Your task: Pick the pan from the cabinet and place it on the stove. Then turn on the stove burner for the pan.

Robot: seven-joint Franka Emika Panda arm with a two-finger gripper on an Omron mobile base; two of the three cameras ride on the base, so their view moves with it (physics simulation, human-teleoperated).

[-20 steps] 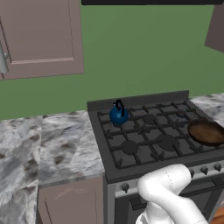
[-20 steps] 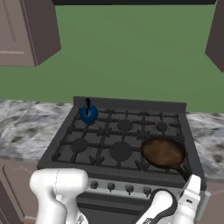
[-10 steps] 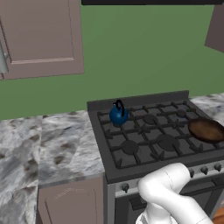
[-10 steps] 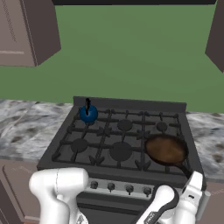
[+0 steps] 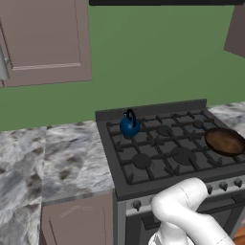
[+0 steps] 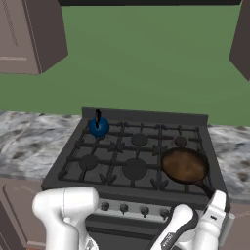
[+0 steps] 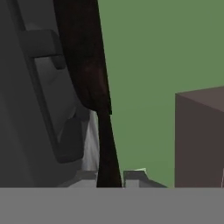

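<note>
You see the green back wall point(image 6: 146, 63) behind everything, with the cabinet point(image 5: 45, 40) at upper left, its door cut off by the frame edge, and a second wall unit point(image 6: 241, 39) clipped at the far right. Marble counter point(image 5: 52, 162) runs left of the stove point(image 6: 134, 156) and continues past it on the right, partly cropped. The stove sits centre, black grates on top, a row of front knobs point(image 6: 124, 208) half hidden behind the white arm point(image 6: 66, 210) in the right base view. The pan point(image 6: 184, 165) rests on the near right burner, brownish inside, its thin handle pointing toward the near right corner; in the left base view its right side is cut off at the frame. A small blue kettle point(image 5: 129, 125) stands on the far left burner. The gripper point(image 7: 110, 183) is low at the stove's near right corner, jaws nearly closed around the pan's handle in the hand view, though the tips are mostly cut by the frame bottom and contact is hard to confirm there.
</note>
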